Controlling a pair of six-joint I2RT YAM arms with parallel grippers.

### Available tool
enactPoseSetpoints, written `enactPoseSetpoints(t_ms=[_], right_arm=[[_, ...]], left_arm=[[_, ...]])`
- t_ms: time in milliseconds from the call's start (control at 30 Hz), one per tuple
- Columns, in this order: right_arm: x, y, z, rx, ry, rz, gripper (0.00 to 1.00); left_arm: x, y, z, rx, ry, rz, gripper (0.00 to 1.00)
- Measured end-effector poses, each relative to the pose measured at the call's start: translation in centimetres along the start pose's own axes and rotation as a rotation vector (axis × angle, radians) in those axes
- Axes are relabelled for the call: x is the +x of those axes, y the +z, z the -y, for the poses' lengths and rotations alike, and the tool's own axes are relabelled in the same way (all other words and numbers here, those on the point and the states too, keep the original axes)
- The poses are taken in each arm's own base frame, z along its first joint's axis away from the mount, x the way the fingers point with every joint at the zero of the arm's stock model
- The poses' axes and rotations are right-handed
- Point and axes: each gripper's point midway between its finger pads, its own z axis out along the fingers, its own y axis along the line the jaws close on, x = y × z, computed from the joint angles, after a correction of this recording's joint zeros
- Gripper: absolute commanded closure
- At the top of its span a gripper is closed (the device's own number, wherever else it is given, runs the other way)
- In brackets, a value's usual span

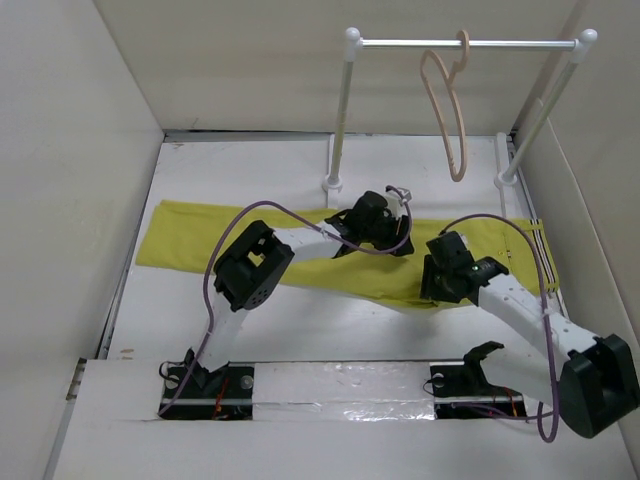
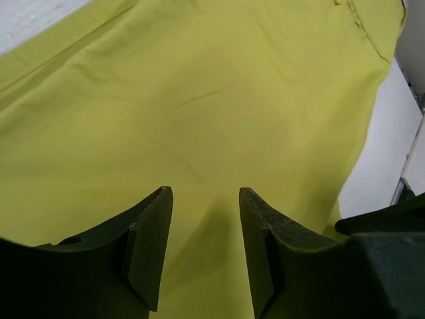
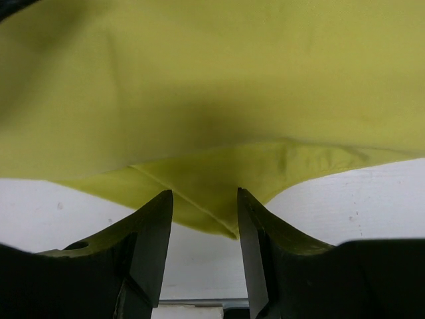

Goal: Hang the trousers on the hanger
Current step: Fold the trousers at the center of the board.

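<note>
The yellow-green trousers point(image 1: 190, 235) lie flat across the table, their striped waistband point(image 1: 541, 250) at the right end. The pale wooden hanger point(image 1: 447, 110) hangs by its hook from the rail, empty. My left gripper point(image 1: 392, 236) is open just above the middle of the trousers; in the left wrist view its jaws point(image 2: 206, 199) frame bare cloth point(image 2: 199, 100). My right gripper point(image 1: 433, 289) is open at the trousers' near edge; in the right wrist view point(image 3: 204, 199) a folded corner of cloth point(image 3: 212, 179) lies between the fingertips, not clamped.
The white rail stand point(image 1: 460, 43) stands at the back, its posts footed just behind the trousers. White walls close in on the left, back and right. White table surface point(image 1: 330, 330) shows between the trousers and the arm bases.
</note>
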Motion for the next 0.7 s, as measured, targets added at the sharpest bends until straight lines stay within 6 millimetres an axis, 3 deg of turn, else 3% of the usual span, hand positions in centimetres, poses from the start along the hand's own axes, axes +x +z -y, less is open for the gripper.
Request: enactPoseSetpoints(t_ms=[233,500,600,667,700], right_arm=[[1.8,1.7,0.1,0.059,0.014,-0.136,0.65],[5.8,2.1,-1.8,0.037,0.012,-0.323,0.66],[5.5,1.7,-2.6,0.017,0.012,-0.321,0.66],[3.7,1.0,-3.4,-0.008,0.015,-0.273,0.68],[2.4,0.4,-3.9,-0.023,0.017,-0.233,0.74]], left_arm=[[0.1,0.3,-4.9,-0.052,-0.079,-0.002,0.58],[-1.9,-1.4,-9.8,-0.037,-0.224,0.074,0.58],[-2.2,-1.7,-10.5,-0.036,-0.240,0.092,0.58],[-2.1,-1.8,-10.4,-0.029,-0.237,0.099,0.58],[-2.0,-1.9,-10.2,-0.027,-0.238,0.100,0.58]])
